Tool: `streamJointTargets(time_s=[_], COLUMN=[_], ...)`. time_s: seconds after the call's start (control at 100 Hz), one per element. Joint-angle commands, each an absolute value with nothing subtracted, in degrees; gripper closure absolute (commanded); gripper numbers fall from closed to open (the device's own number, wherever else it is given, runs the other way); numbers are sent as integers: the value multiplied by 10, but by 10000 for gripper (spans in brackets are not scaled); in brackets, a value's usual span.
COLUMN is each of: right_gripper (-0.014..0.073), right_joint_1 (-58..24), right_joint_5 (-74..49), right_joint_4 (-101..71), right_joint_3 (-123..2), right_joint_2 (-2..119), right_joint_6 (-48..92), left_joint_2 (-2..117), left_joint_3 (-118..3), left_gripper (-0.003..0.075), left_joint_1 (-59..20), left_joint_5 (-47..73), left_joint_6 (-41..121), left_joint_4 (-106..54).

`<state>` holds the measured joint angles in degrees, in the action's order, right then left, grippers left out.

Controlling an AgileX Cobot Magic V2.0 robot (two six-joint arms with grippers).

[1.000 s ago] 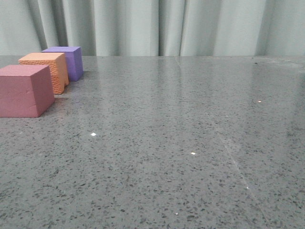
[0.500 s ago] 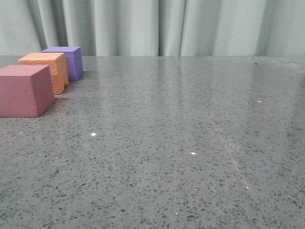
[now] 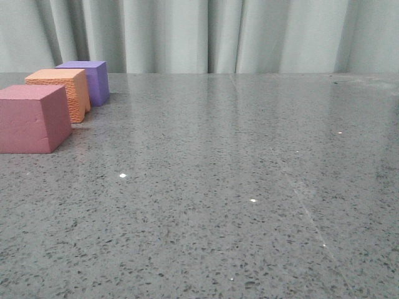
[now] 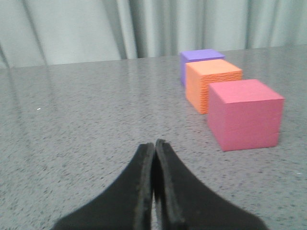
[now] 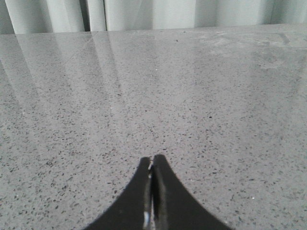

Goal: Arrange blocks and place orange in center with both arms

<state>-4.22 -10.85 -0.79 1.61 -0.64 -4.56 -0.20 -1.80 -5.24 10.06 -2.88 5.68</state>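
- The left gripper (image 4: 154, 143) has its two black fingers pressed together with nothing between them; it is low over the grey speckled table (image 4: 86, 120).
- The right gripper (image 5: 152, 160) is likewise closed and holds nothing; only bare tabletop lies ahead of it, no block anywhere in its view.
- Nearest to the left gripper, ahead and off to one side, well apart from the fingertips, stands the pink-red cube (image 4: 244, 114), upright on the table.
- Just behind that cube in the same row is the orange cube (image 4: 211, 82), pebbled face showing, very near the pink-red one; whether they touch I cannot tell.
- Farthest is the purple cube (image 4: 197, 60), close behind the orange.
- The three make one line with orange already between the others, so the arrangement looks done; both grippers, closed and clear of the row, the left still moving down, the right at rest.
- Beyond everything hangs a pale curtain (image 3: 206, 34).
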Motion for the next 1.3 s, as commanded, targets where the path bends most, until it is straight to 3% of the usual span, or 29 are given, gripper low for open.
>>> streamJointTargets(time_s=[0.0, 1.29], right_gripper=[654, 654], right_joint_1=[-38, -38], right_joint_5=[-62, -64], right_joint_4=[-8, -8], right_joint_3=[8, 8], right_joint_2=[-20, -20], right_joint_6=[-46, -46], left_joint_2=[-6, -21], left_joint_3=[-16, 29], left_gripper=[739, 739], left_joint_1=[-39, -38], left_joint_5=[25, 19], left_joint_6=[-24, -31], left_joint_4=[47, 58])
